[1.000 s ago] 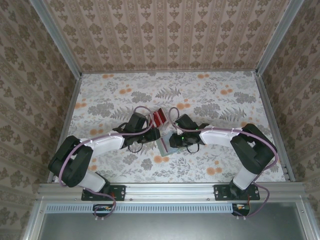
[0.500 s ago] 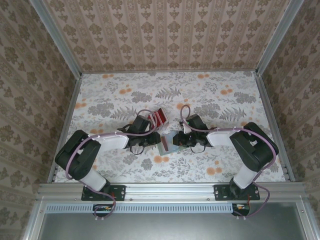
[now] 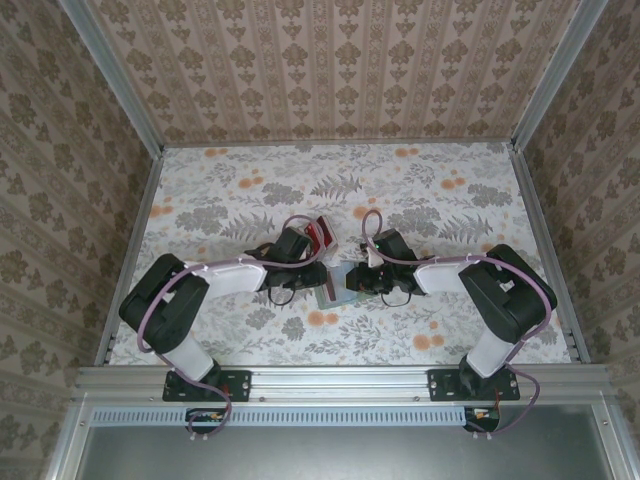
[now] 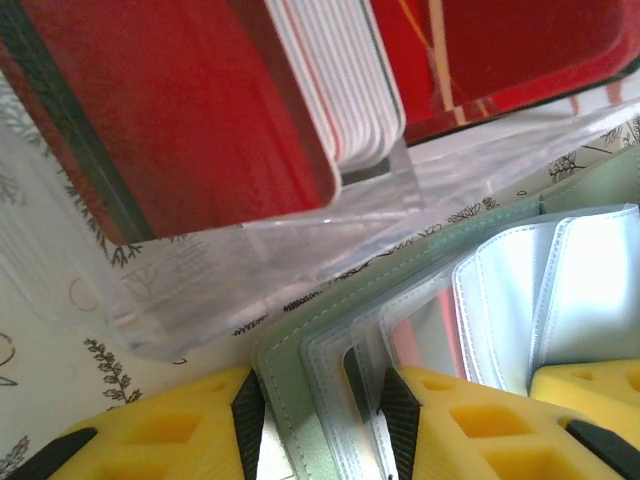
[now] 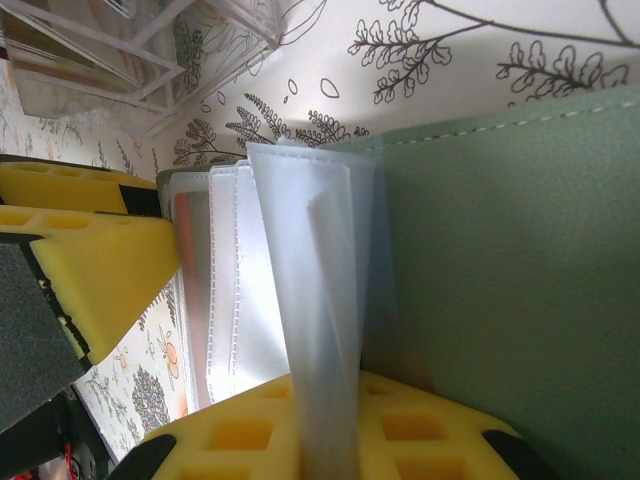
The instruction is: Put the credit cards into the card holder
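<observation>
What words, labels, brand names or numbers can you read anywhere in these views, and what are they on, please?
No text can be read in these views.
credit cards: red faces, thin pale lines on one; no letters or numbers can be made out.
card holder: grey-green cover and clear sleeves, no marking visible.
Top view: everything is too small to read.

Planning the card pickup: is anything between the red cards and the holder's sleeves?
Yes: the credit cards sit inside a clear stand, whose wall lies between them and the card holder. The sleeve pinched by the right gripper looks unobstructed.
</observation>
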Robot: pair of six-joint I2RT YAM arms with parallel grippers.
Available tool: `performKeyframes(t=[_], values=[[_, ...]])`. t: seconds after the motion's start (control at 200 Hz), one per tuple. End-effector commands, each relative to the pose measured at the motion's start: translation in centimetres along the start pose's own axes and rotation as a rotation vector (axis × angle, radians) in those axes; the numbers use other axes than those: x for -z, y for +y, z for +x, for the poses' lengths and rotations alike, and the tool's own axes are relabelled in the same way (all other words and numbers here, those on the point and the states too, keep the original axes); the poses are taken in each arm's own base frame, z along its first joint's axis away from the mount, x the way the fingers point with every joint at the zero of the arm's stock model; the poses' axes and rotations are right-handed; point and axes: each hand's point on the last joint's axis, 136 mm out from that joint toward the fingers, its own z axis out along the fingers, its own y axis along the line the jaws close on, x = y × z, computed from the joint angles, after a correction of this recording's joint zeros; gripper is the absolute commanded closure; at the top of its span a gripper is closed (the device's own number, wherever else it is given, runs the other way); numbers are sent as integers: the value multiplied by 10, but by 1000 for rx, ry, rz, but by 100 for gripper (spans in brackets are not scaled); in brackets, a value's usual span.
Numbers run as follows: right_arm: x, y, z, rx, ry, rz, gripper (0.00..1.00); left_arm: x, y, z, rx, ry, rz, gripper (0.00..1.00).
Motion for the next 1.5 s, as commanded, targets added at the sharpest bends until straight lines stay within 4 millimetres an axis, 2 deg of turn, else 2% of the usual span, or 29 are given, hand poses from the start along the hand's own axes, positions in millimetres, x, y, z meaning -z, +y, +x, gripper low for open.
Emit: performKeyframes(t=[0.0, 0.13, 0.25, 0.595, 0.795, 1.05, 1.275, 1.39, 1.495], values=[[-2, -5, 9, -6, 24, 1, 84, 16, -14, -2, -15, -38, 31, 58], [-2, -7, 10, -12, 26, 9, 84, 38, -29, -16, -30, -122, 57, 58], [-1, -6, 10, -12, 21, 8, 85, 47, -28, -19, -30, -159, 50, 58], [0, -6, 10, -13, 15, 8, 85, 19, -23, 0, -12, -54, 44, 59], [1, -9, 13, -14, 18, 14, 85, 15, -47, -2, -9, -53, 144, 63], [2, -8, 13, -10, 16, 17, 85, 14, -60, -2, -8, -51, 194, 65], [3, -8, 12, -13, 1, 16, 82, -6, -43, 12, 29, -3, 159, 66], [7, -5, 9, -9, -16, 12, 77, -17, -27, 20, 60, 20, 129, 70], [14, 0, 7, 3, -25, 10, 72, -19, -18, 25, 79, 25, 115, 77]])
